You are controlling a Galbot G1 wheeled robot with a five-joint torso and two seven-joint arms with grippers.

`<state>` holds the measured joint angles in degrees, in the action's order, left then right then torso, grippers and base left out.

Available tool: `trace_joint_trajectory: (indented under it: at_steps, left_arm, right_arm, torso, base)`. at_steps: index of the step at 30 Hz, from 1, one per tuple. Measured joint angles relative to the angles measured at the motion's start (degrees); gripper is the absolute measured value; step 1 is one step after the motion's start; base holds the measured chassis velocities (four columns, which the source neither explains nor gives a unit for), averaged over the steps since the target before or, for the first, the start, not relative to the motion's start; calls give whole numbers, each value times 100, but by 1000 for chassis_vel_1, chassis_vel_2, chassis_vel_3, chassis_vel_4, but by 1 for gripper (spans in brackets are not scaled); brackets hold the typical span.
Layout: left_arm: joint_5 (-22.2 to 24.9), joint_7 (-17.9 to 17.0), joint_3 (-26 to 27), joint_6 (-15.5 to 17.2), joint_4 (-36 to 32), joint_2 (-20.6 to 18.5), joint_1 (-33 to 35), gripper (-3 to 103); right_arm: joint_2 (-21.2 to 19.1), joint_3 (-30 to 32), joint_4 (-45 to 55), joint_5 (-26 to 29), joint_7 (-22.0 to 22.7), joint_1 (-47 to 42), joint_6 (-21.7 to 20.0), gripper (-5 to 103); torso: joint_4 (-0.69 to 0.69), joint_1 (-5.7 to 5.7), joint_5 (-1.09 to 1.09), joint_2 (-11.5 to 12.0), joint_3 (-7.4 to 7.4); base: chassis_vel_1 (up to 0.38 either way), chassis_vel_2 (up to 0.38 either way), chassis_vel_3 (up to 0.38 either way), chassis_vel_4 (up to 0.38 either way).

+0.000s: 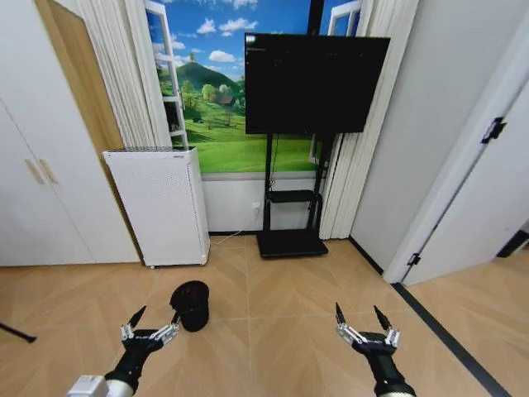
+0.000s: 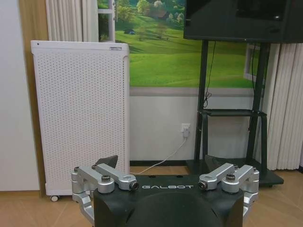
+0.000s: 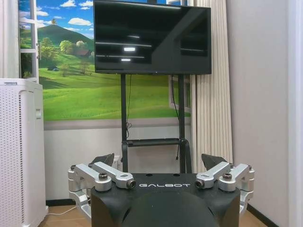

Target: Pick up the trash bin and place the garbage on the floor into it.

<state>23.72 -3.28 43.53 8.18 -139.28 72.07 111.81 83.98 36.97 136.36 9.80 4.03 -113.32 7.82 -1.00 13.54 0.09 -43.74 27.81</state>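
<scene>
The trash bin [image 1: 191, 304], a small round black wastebasket, stands upright on the wooden floor just ahead of me, left of centre. My left gripper [image 1: 157, 317] hovers open in the air, its fingertips well above the height of the bin's rim. My right gripper [image 1: 358, 313] is held open over bare floor, well to the right of the bin. In the left wrist view the left gripper [image 2: 163, 163] points at the far wall with nothing between its fingers. In the right wrist view the right gripper [image 3: 158, 161] is likewise spread and holds nothing. The garbage is out of view.
A tall white perforated air purifier [image 1: 161, 207] stands against the wall behind the bin. A black TV [image 1: 314, 83] on a stand with a flat base [image 1: 291, 242] is to its right. White wardrobe doors [image 1: 41, 165] are on the left, and a white door [image 1: 479, 207] on the right.
</scene>
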Motion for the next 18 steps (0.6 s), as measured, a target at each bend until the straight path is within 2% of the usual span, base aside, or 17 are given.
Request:
trace_joint_trajectory:
  at_steps: [1,3,4,6,9,10,13,17,18]
  left_arm:
    - [0,0,0,0,0,0,0,100]
    - [0,-1,0,0,1,0,-1,100]
    - [0,0,0,-1,1,0,0,100]
    - [0,-1,0,-1,1,0,0,100]
    - [0,0,0,-1,1,-1,0,100]
    - [0,-1,1,-1,2,0,1,100]
    - [0,-1,0,-1,1,0,1,100]
    - [0,-1,0,-1,1,0,1,100]
    - [0,-1,-1,-1,2,0,-1,100]
  right_arm:
    - [0,0,0,0,0,0,0,100]
    - [1,0,1,0,0,-1,1,100]
    - [1,-1,0,0,0,0,0,100]
    - [0,-1,0,0,0,0,0,100]
    - [1,-1,1,0,0,-2,0,100]
    - [1,-1,0,0,0,-2,0,100]
    - [1,-1,0,0,0,-2,0,100]
    - [1,-1,1,0,0,-2,0,100]
    - [1,-1,1,0,0,-1,0,100]
  torso:
    - [0,0,0,0,0]
    - [-1,-2,-19,-1,-3]
    - [0,-3,-4,0,-3]
    - [1,-2,-4,1,-2]
    - [-4,-4,-11,0,-4]
    - [2,-5,-9,0,-5]
    - [-1,-5,-6,0,-4]
    - [0,-6,-10,0,-5]
    - [-5,-5,-11,1,-4]
  base:
    - [412,-328,-401,324]
    - [378,-332,-358,323]
    - [394,-290,-413,319]
    - [394,-290,-397,315]
    - [282,-285,-286,276]
    - [246,-160,-248,195]
    - [127,-143,-219,182]
    - [22,-8,-23,44]
    - [-59,-29,-31,-15]
